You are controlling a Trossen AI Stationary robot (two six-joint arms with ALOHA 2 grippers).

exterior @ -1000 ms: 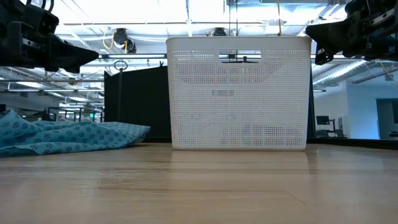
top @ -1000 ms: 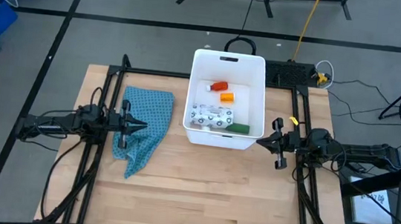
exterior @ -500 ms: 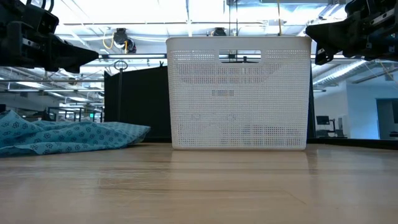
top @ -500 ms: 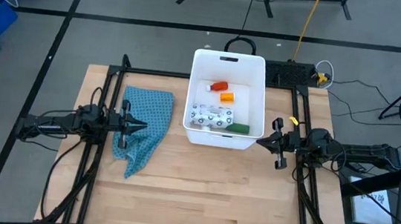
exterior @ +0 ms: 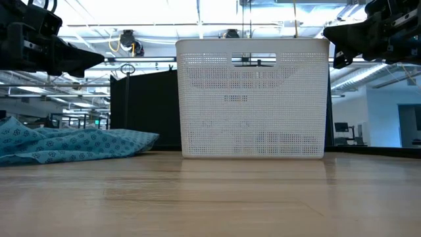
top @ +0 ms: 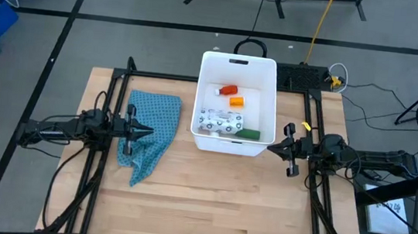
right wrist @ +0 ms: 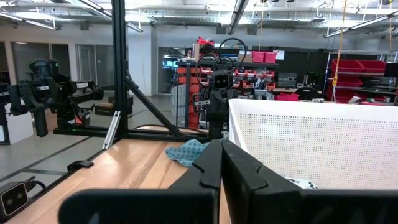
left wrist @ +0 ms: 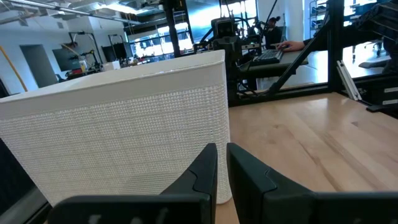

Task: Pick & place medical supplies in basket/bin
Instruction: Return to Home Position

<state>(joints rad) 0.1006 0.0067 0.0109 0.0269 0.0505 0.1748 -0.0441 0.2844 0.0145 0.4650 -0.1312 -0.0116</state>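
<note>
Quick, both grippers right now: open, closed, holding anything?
Left gripper: jaws closed, holding nothing, over the blue patterned cloth.
Right gripper: jaws closed, holding nothing, beside the large white rectangular plastic bin.

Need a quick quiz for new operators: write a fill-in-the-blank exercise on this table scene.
The orange pill bottle lies ____ the white bin.
In the high view, the blue cloth lies to the bin's ____.
The fingers of the left gripper and right gripper are ____.
Missing words: inside; left; shut.
</note>
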